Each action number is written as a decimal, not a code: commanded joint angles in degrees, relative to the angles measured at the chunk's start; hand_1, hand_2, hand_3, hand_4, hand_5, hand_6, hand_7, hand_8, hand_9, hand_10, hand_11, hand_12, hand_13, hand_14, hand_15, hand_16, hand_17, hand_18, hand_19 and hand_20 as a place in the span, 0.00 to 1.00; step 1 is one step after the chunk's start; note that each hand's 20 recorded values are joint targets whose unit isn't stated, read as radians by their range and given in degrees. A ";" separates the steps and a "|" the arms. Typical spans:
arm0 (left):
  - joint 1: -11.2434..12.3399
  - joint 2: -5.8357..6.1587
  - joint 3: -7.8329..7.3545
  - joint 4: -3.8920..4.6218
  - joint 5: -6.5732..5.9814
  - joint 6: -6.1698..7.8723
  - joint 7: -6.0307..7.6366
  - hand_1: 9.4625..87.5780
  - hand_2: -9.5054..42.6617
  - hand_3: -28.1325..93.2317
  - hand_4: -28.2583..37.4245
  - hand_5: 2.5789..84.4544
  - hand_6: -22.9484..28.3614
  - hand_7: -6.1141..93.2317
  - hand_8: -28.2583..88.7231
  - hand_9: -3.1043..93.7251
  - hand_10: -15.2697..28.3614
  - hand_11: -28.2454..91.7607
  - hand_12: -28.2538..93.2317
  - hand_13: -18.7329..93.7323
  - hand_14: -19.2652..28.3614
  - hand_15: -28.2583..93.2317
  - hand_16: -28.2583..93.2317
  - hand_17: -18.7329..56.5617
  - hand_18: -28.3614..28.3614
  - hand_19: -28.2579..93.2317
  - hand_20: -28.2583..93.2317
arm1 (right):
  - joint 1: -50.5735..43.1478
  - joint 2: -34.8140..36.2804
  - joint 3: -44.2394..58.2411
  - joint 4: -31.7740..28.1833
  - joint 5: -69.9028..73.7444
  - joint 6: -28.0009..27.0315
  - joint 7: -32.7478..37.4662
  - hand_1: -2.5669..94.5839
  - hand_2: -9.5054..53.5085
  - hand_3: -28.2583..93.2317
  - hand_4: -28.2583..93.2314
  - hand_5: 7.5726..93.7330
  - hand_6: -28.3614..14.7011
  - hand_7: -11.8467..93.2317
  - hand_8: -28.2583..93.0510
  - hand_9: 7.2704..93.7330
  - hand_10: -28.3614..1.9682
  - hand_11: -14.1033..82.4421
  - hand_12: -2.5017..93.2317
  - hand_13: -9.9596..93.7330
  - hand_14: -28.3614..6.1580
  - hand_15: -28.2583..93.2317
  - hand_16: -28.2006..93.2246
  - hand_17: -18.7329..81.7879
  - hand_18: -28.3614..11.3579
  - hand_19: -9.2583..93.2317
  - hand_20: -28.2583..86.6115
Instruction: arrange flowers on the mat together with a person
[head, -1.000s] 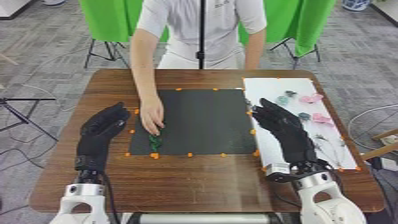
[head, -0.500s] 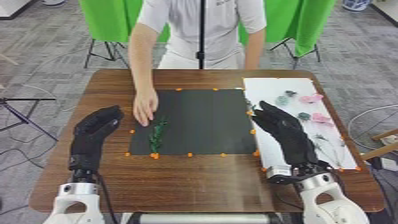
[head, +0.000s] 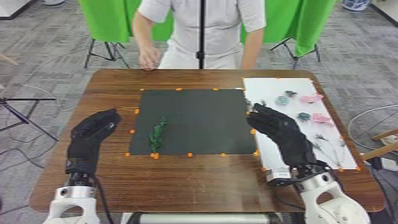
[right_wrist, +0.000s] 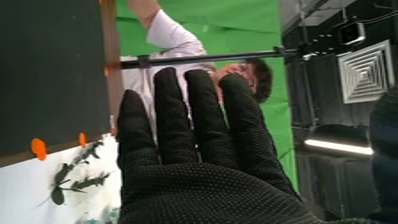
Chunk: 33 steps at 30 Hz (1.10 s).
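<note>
In the head view, 1 green sprig (head: 157, 136) lies on the black mat (head: 200, 117), left of the frame's centre, its lower end near the mat's bottom edge. The left hand (head: 93, 130), at the left of the frame, is relaxed and open, with nothing in it. The right hand (head: 277, 127), right of centre, is wide, its fingers straight and its grasp empty; it is over the white sheet's (head: 271, 89) left side. On that sheet, at the right of the frame, 2 pink flowers (head: 311, 98) lie beside blue-green flowers (head: 282, 100), with thin sprigs (head: 321, 137) below them.
</note>
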 joint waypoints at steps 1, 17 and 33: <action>-0.21 -0.08 1.07 0.75 0.42 -0.87 -0.61 0.58 0.16 0.71 0.24 0.59 0.44 0.30 0.25 0.52 0.62 0.43 0.34 0.52 0.70 0.35 0.26 0.43 0.67 0.26 0.43 | 0.07 3.47 -2.91 -2.66 -0.88 23.16 -6.49 0.26 0.00 0.81 0.00 0.48 0.54 0.22 0.15 0.55 0.48 0.23 0.16 0.59 0.44 0.36 0.36 0.54 0.33 0.26 0.54; 0.98 -0.14 0.61 -0.01 0.32 -0.47 -1.62 0.57 0.15 0.71 0.24 0.59 0.44 0.29 0.24 0.53 0.61 0.43 0.34 0.52 0.71 0.36 0.26 0.42 0.67 0.26 0.43 | -0.53 19.97 8.69 -3.84 -47.89 40.05 9.88 0.64 0.00 0.27 0.12 0.62 0.55 0.24 0.15 0.76 0.47 0.30 0.19 0.88 0.58 0.48 0.40 0.80 0.49 0.80 0.44; 1.38 -0.02 0.61 -0.47 0.75 -1.53 -2.54 0.56 0.14 0.71 0.24 0.59 0.44 0.29 0.23 0.53 0.62 0.43 0.34 0.52 0.71 0.37 0.26 0.41 0.68 0.26 0.43 | -4.99 23.96 12.56 -4.54 -62.64 17.60 18.99 0.46 0.00 0.70 0.00 0.73 0.61 0.26 0.15 0.86 0.56 0.32 0.20 0.95 0.66 0.51 0.44 0.83 0.54 0.88 0.36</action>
